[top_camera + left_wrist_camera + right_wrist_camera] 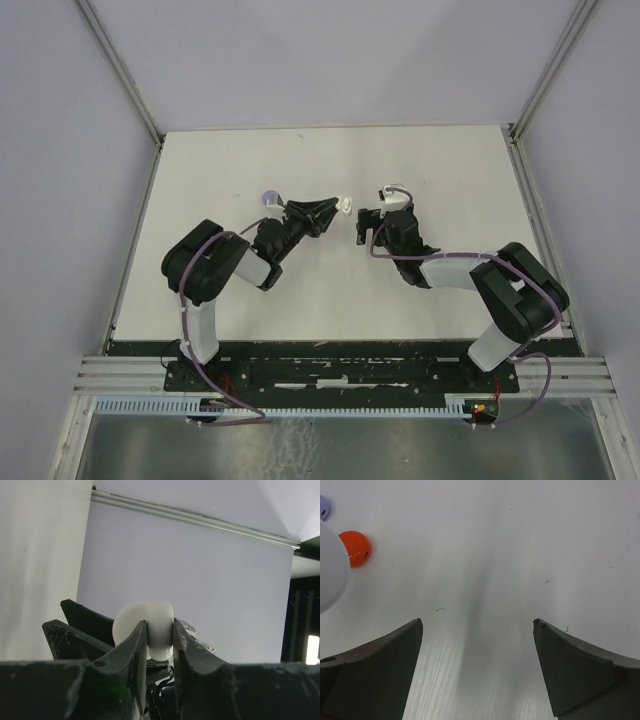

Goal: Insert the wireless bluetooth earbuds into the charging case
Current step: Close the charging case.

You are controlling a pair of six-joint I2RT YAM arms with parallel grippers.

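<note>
We see the white charging case pinched between the 2 fingers of the left gripper [159, 628], which is closed tight on it, with the pale enclosure wall [200, 580] behind. From above, it shows as a small white speck at that gripper's tip, over the middle of the table [430, 165]. The red round case lies on the table surface, and the lavender round case lies near it but not touching, cut off by the edge of the right wrist view. In the top view the lavender one sits just beside the left arm's wrist. The right gripper [477, 625] is spread wide with nothing between its 2 fingers and only bare table beneath. A blurred white mass [330, 575] fills the left edge there; we cannot tell what it is. The 2 grippers face each other, near but apart.
</note>
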